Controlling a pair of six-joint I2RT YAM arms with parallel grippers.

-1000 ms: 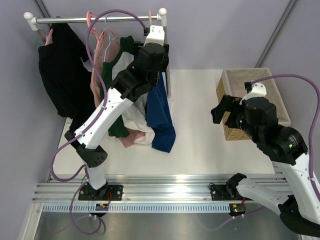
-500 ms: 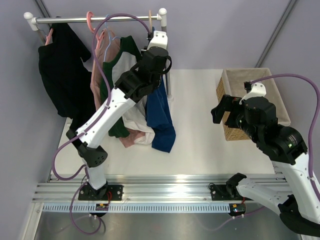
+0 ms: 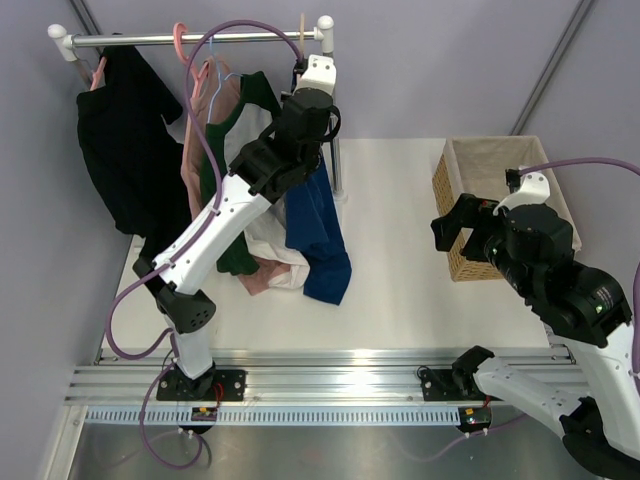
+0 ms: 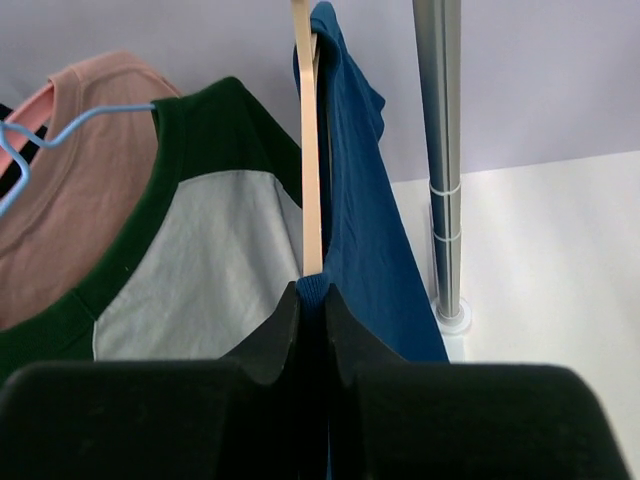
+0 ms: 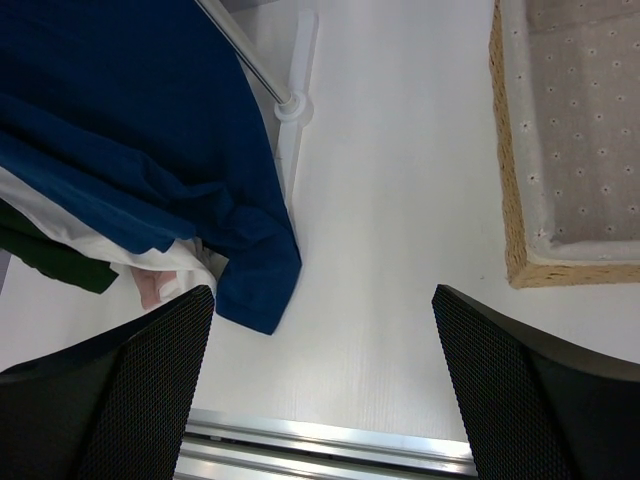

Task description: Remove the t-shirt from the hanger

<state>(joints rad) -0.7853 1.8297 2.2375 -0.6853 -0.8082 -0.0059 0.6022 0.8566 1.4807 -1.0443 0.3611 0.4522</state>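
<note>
Left gripper [image 4: 312,292] has its two black fingers pressed together with almost no gap, in the lower middle of the left wrist view. They pinch a small fold of the t-shirt [image 4: 370,230] right where the lower end of the hanger [image 4: 311,150] comes down. I cannot tell if the wood is also caught between them. The hanger shows only as a thin tan strip, running straight up to the top edge of the frame, and the blue cloth hangs over it and falls to its right side.

From the top camera the t-shirt [image 3: 320,230] hangs in the upper middle of the frame, just left of the rack's upright pole [image 4: 440,150], and its bottom corner lies on the white table [image 3: 400,260]. To its left hang a white shirt with green sleeves [image 4: 200,260], then a pink garment [image 4: 80,170] on a pink hanger [image 4: 60,135].

Right gripper [image 5: 322,300] has its fingers spread far apart and holds nothing. It stands above the table at the right of the top view, near the wicker basket [image 3: 500,165].
</note>
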